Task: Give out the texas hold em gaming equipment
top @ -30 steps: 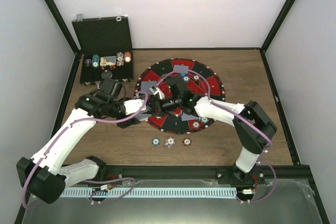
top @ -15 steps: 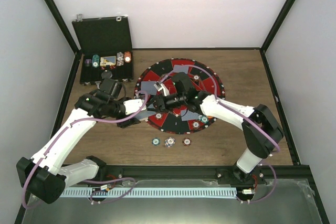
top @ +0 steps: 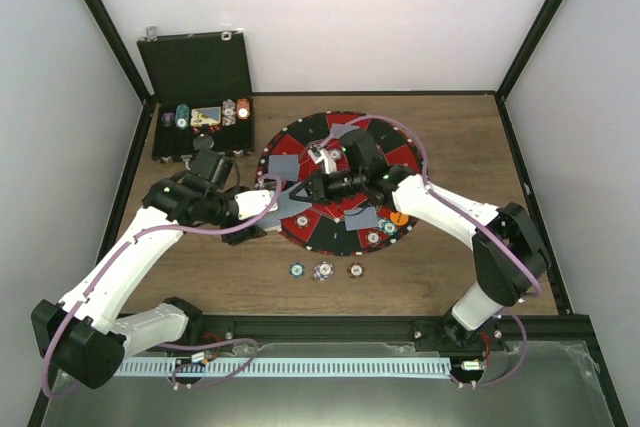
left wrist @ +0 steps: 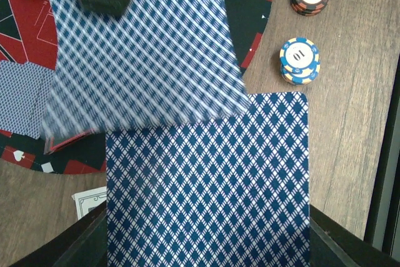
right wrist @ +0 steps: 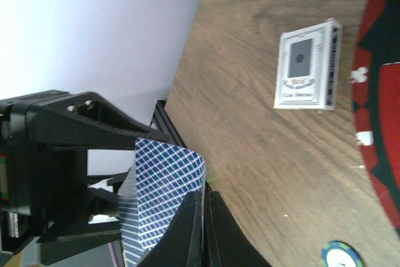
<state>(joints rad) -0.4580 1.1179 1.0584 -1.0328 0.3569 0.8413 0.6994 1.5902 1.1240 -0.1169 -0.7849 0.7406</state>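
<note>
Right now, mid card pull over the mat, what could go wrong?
1. The right gripper pinches the card only near its edge; it could pivot or slip.
2. It overlaps the deck in the left gripper; a second card might drag along.
3. Chip stacks sit close beside the deck; a swing could topple them.

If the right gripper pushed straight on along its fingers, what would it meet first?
Most likely the deck clamped in the left gripper, just beyond the card that the right gripper pinches; the gap between them is unclear.
</note>
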